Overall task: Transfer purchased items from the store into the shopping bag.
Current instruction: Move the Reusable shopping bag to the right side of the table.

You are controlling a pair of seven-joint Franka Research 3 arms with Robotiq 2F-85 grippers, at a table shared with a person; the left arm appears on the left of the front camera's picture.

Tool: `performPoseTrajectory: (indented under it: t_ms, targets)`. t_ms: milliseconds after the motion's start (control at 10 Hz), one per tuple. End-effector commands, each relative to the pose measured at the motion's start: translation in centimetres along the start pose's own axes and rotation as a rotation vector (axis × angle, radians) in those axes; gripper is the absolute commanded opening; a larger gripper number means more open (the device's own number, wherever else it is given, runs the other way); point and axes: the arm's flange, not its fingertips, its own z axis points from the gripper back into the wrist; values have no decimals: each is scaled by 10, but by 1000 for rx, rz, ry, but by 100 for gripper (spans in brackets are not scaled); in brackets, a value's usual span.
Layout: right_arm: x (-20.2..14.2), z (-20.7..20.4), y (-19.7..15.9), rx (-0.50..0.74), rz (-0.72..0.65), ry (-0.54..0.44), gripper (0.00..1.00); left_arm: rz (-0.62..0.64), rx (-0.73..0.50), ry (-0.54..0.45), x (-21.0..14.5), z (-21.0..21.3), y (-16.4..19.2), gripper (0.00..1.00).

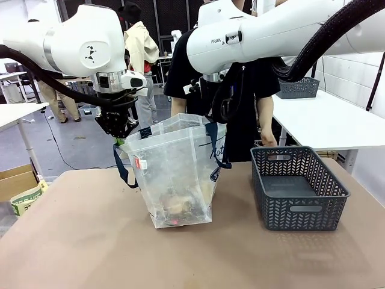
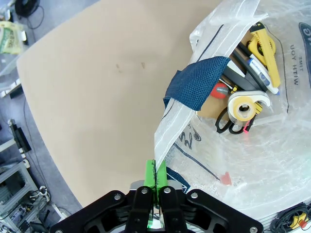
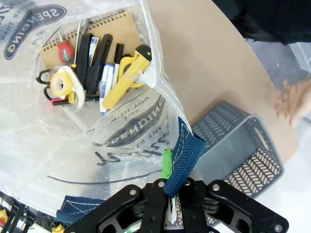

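Arms come in from both sides and meet over the shopping bag (image 1: 174, 174), which stands upright on the brown surface (image 1: 78, 241), a little left of middle. The left gripper (image 2: 155, 167) has its jaws pressed together on the bag's translucent rim, just below a navy strap (image 2: 197, 82). The right gripper (image 3: 167, 164) has its jaws clamped on the opposite rim, with a second strap (image 3: 184, 150) caught against the green pad. Between the two, the bag's mouth gapes wide.

Beside the bag on its right, not touching it, sits the dark grey basket (image 1: 301, 211), its bare floor showing. A person's hand (image 1: 267, 139) hangs just behind its far rim.

The purchased items (image 3: 92, 63) lie heaped at the bottom of the bag: a tan spiral notebook (image 3: 121, 26), a yellow utility knife (image 3: 124, 82), a white tape dispenser (image 3: 63, 85), black-handled scissors (image 2: 226, 121), a white-and-blue marker (image 3: 107, 77) and a small red piece (image 3: 63, 48).

From the front the items are only a blur through the plastic, and the right arm's jaws are lost against the person's dark clothing. Folds cut off part of the bag's lettering.
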Motion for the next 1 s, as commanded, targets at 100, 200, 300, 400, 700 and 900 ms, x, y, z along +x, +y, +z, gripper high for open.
performPoseTrajectory:
  t_ms: [100,200,300,400,700,900]
  targets:
    - [-1,1,-1,-3,-8,0,0,0,6,-1,-1,1,1,0]
    - [-1,1,-1,-3,-8,0,0,0,6,-1,-1,1,1,0]
    - [-1,1,-1,-3,-8,0,0,0,6,-1,-1,1,1,0]
    - [-1,1,-1,-3,-8,0,0,0,6,-1,-1,1,1,0]
    - [-1,1,-1,-3,-8,0,0,0,6,-1,-1,1,1,0]
    - [0,0,0,0,0,0,0,0,0,0,0,0,0,0]
